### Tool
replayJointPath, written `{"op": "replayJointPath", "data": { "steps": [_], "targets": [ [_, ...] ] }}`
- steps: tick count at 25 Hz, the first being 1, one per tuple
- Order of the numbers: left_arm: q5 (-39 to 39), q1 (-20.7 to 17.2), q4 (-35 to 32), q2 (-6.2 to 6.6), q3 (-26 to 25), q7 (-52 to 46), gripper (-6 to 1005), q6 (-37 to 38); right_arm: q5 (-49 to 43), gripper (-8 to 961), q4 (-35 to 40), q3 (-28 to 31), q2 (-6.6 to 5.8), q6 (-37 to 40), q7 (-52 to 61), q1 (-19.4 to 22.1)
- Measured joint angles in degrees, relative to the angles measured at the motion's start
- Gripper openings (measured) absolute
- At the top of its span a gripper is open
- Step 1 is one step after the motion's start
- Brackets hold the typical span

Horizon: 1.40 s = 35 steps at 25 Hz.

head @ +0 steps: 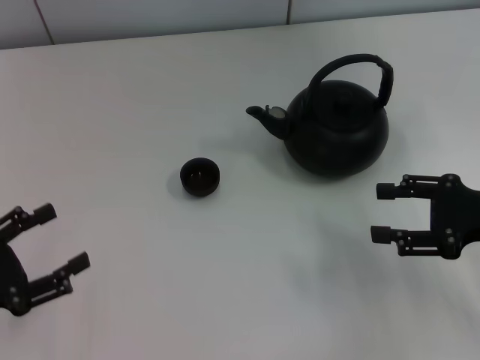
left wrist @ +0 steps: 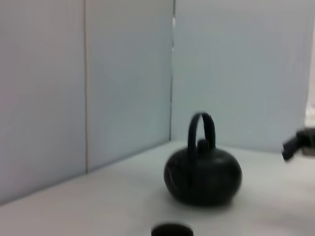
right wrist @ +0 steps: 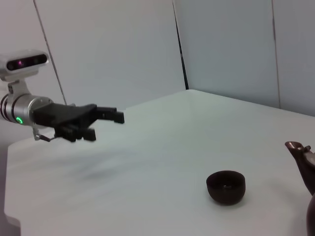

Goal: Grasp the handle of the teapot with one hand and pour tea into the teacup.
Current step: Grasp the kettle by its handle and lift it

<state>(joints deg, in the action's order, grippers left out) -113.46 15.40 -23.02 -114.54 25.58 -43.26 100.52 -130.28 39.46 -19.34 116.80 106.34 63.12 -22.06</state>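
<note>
Tools sit on both sides of our view, and we go through the scene from left to right. At the near left of the white desk (head: 120, 135) we see our left tool (head: 61, 238), its two black fingers spread apart with nothing between them, hovering well apart from everything else; the right wrist view shows the same left tool (right wrist: 106, 125) held above the desk surface, fingers pointing toward the middle. Further right, near the middle of the desk, stands the teacup (head: 200, 177), a tiny dark round cup, upright and alone, also visible in the right wrist view (right wrist: 225, 186) and only as a dark rim at the edge of the left wrist view (left wrist: 172, 230). Right of the cup and farther back sits the teapot (head: 337, 131), a squat matte-black pot, upright, with its short spout (head: 264, 115) pointing left toward the cup but clearly apart from it. Over its lid the handle (head: 358, 64) arches upright, and nothing touches it; the left wrist view shows the pot (left wrist: 203, 176) with the loop (left wrist: 201, 129) standing tall. At the near right, our right tool (head: 381, 213) hovers just in front of the teapot, fingers spread and pointing left, holding nothing.
</note>
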Motion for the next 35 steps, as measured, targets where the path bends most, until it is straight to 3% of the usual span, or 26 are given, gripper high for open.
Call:
{"op": "replayJointPath", "data": {
  "steps": [4, 13, 23, 31, 35],
  "targets": [
    [-4.95, 0.22, -3.27, -1.22, -0.02, 0.68, 868, -3.78, 0.03, 719, 0.0, 0.0, 0.01, 0.0, 0.15, 0.03],
    [-5.37, 0.54, -3.52, -1.16, -0.05, 1.03, 868, -4.76, 0.14, 720, -0.06, 0.0, 0.18, 0.0, 0.14, 0.21],
    [-4.98, 0.72, -3.62, -1.03, -0.22, 0.77, 868, -4.27, 9.12, 720, -1.37, 0.0, 2.26, 0.25, -5.14, 4.59],
    [-4.83, 0.57, -3.52, -1.24, -0.52, 0.95, 868, -3.78, 29.42, 720, -17.61, 0.3, 2.34, -3.03, -22.54, 10.79],
    [-4.76, 0.61, -3.52, -1.27, -0.54, 0.85, 868, -3.75, 36.03, 721, -26.02, 3.27, 2.4, -4.43, -32.4, 12.22]
  ]
}}
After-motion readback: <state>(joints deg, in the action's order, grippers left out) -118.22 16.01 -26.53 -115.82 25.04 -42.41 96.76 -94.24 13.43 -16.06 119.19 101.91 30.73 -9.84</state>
